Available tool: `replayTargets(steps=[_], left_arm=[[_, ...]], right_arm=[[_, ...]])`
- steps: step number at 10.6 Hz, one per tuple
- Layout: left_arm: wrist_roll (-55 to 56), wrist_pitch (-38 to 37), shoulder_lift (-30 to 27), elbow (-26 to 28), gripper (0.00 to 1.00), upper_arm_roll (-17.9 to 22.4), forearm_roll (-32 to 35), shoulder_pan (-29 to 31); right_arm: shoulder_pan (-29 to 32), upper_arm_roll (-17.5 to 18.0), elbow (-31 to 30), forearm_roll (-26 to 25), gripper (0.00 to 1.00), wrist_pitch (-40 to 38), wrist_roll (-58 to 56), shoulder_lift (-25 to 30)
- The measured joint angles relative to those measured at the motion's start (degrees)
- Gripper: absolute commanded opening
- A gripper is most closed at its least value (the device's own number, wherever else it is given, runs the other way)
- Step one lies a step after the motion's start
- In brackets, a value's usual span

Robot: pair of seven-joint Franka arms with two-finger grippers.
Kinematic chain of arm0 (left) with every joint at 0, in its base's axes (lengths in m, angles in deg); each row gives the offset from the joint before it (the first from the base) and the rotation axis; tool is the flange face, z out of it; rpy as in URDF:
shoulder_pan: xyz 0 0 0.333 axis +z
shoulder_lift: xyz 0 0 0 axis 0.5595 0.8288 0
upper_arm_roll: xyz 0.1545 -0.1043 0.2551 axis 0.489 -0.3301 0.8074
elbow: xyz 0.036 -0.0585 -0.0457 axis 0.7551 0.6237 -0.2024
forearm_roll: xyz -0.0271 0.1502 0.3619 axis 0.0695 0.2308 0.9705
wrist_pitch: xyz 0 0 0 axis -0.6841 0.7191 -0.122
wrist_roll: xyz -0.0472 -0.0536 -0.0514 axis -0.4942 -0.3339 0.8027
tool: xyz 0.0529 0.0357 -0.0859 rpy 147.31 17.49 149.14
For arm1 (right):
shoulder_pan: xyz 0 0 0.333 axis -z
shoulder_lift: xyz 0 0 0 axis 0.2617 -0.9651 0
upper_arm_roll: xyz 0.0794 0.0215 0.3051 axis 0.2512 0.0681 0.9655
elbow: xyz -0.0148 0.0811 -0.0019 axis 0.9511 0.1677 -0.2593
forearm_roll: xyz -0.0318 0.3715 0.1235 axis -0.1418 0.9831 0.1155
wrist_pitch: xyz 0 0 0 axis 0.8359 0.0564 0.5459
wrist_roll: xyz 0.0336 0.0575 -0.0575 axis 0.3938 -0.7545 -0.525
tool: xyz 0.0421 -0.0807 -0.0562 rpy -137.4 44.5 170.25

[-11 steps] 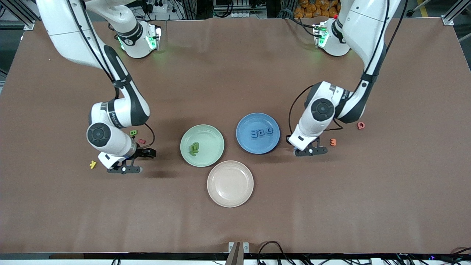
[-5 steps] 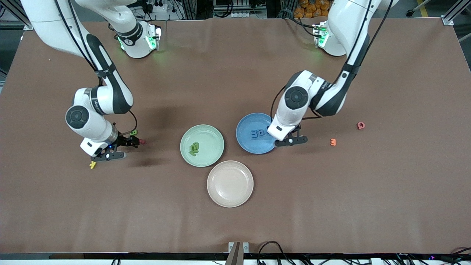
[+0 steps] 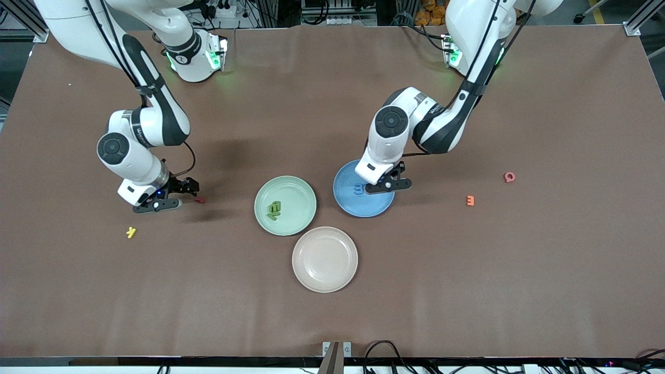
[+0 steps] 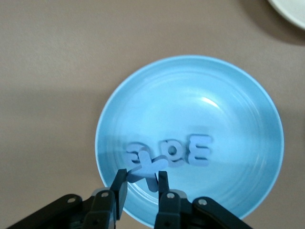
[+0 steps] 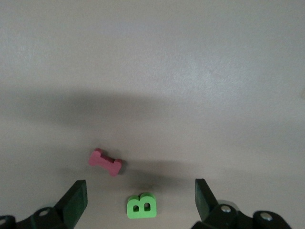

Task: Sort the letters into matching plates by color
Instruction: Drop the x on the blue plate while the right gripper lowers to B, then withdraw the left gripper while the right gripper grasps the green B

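Right wrist view shows small chunky green letter B between wide-spread fingers of right gripper, nothing held; front view hides it under gripper. Dark pink letter piece lies just beside B.

Left wrist view: left gripper over round matte blue plate, fingers pinched on small blue letter. Three more blue letters lie in plate under it.

Both arms bent at elbow, wrists pointing down.

Pale mint green plate holds green letter pieces. Beige-pink plate nearest camera.
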Motion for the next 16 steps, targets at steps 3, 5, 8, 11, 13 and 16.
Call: replayTargets(steps=[3,5,8,11,13,16], left_arm=[[2.58,-0.79,0.06,-0.07,1.00,-0.04,0.00,-2.15],[2.88,-0.92,0.09,-0.08,1.00,0.06,0.00,-2.17],[2.40,-0.92,0.01,-0.42,1.00,0.81,0.00,0.11],[-4.92,-0.92,-0.35,-0.80,1.00,1.18,0.01,7.52],[-11.16,-2.09,-1.06,-0.89,1.00,1.23,0.01,12.37],[-20.48,-5.33,-3.16,-0.94,1.00,1.23,0.01,18.74]], right_arm=[[-0.15,0.04,-4.34,0.00,1.00,3.23,-0.02,1.72],[-0.13,0.03,-7.80,0.00,1.00,6.72,-0.02,2.78],[-0.02,0.01,-9.33,0.00,1.00,7.68,-0.02,2.86],[0.99,-0.02,-10.08,-0.04,1.00,10.45,-0.11,1.50],[1.64,0.02,-10.10,-0.41,1.00,12.36,-0.42,-0.20],[1.73,0.12,-10.09,-0.67,0.81,12.81,-0.45,-0.72]])
